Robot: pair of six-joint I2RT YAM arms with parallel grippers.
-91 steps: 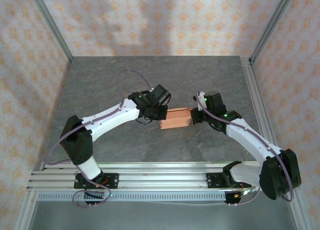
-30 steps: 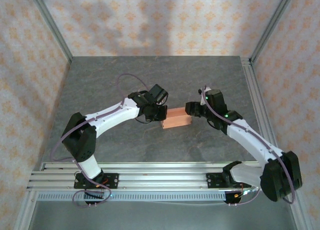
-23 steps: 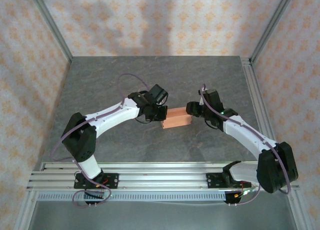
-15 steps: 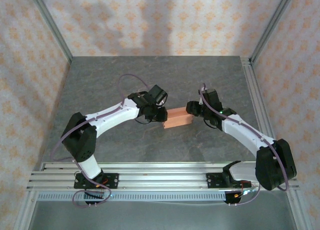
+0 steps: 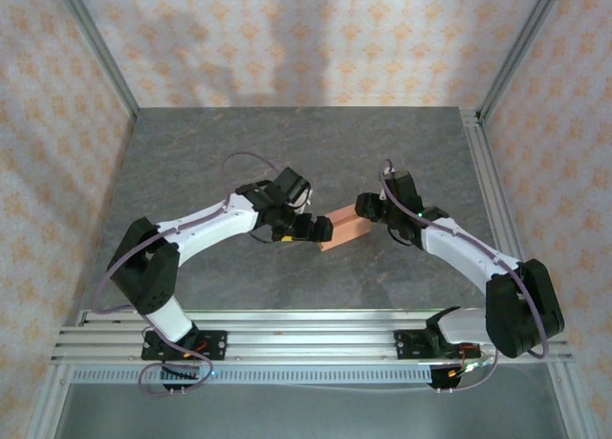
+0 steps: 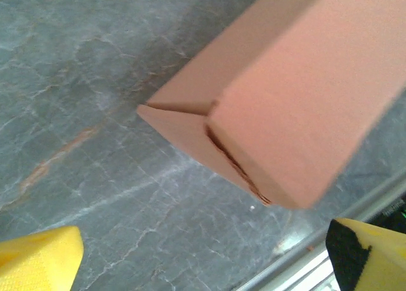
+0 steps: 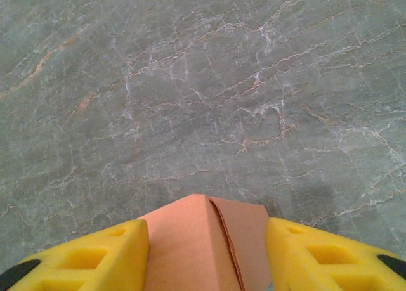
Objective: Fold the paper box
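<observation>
My left pincer (image 6: 202,258) has just sprung wide open, letting go of the paper box (image 5: 346,231) near the middle of the bench (image 5: 287,152). The box has swung askew and is now clamped at one end by the right pincer (image 7: 206,248) alone. The folding looks nearly finished, I think.

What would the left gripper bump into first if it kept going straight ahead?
Most likely the paper box. It sits right in front of the open left gripper, and the right gripper holds its other end.
</observation>
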